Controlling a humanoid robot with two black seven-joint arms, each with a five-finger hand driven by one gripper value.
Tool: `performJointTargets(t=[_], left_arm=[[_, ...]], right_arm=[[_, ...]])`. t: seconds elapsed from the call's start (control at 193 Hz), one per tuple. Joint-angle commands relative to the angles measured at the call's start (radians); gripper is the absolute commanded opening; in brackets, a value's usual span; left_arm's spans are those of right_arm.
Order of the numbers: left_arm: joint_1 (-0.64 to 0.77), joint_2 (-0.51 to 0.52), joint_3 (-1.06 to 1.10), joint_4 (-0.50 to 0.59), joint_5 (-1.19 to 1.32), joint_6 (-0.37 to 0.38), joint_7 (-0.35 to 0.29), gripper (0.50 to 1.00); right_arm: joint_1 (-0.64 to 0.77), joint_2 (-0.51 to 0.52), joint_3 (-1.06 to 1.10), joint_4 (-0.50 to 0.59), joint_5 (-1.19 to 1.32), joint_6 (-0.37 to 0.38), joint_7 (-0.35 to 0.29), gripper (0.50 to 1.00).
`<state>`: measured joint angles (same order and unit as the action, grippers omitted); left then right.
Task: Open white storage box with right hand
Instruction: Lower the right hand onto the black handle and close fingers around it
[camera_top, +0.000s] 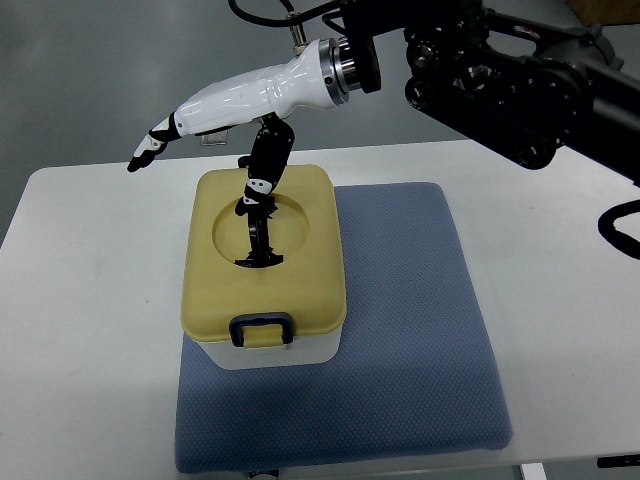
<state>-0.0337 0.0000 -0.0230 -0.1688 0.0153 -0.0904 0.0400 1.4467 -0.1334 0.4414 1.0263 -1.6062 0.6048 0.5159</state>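
The white storage box (268, 353) stands on a blue mat, with its tan lid (305, 285) shut. A black latch (262, 329) sits at the lid's front edge. A black handle (260, 243) stands upright in the lid's round recess. My right hand (210, 115) hovers over the back of the box. Its fingers (150, 150) stretch out to the left past the box, and its thumb (262, 170) points down, with the tip at the top of the handle. I cannot tell whether the thumb is hooked on it. The left hand is out of view.
The blue mat (420, 320) covers the middle of the white table (90, 300). My black right arm (520, 90) crosses the top right corner. A black cable (618, 228) shows at the right edge.
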Motion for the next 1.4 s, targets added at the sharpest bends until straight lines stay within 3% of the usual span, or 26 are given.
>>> performJointTargets(t=[0.0,0.311,0.539,0.777,1.394], left_arm=[[0.0,0.0,0.0,0.0,0.0,0.0,0.0,1.0],[0.0,0.0,0.0,0.0,0.0,0.0,0.0,1.0],[0.0,0.0,0.0,0.0,0.0,0.0,0.0,1.0],[0.0,0.0,0.0,0.0,0.0,0.0,0.0,1.0],[0.0,0.0,0.0,0.0,0.0,0.0,0.0,1.0]], right_arm=[[0.029,0.02,-0.023,0.0,-0.026,0.0,0.016,0.889],[0.069,0.044,-0.095,0.0,-0.188,-0.025,0.095,0.872],[0.092,0.035,-0.164,0.0,-0.242,-0.037,0.095,0.87],[0.132,0.031,-0.268,-0.002,-0.244,-0.102,0.095,0.868],[0.158,0.028,-0.309,-0.002,-0.281,-0.112,0.095,0.817]])
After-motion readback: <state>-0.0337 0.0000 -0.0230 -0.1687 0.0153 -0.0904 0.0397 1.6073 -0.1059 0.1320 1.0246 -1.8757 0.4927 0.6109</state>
